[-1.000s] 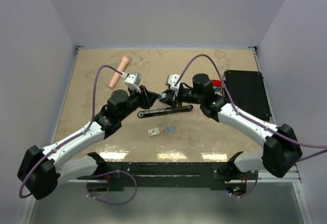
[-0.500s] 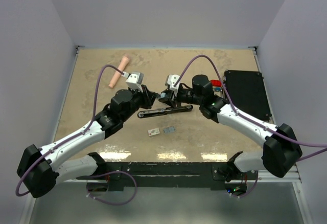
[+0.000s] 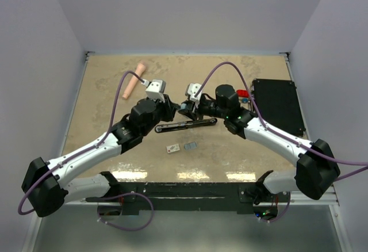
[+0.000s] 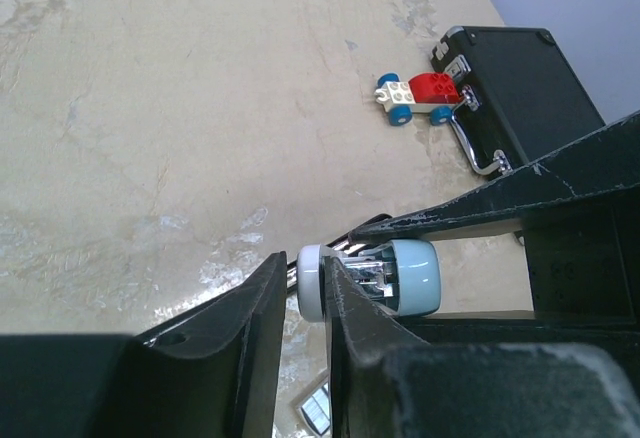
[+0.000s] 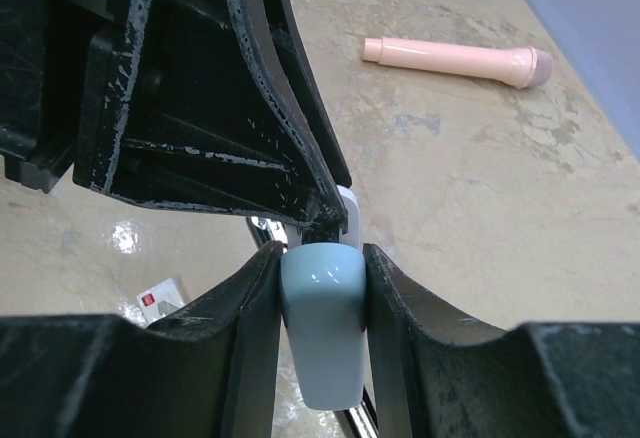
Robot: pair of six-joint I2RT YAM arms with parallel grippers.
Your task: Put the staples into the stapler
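Moved: left gripper, swung inward to meet the right. Nearest the bases, staples box and grey-blue tray lie loose on the table, nearside of both grippers. Black stapler lies crosswise between. Right gripper clamps pale-blue-ended clear tube. Left jaws straddle its white end, grip unclear. Beyond: toy car, black case, pink microphone.

The right end effector clamps a pale-blue-ended clear tube.
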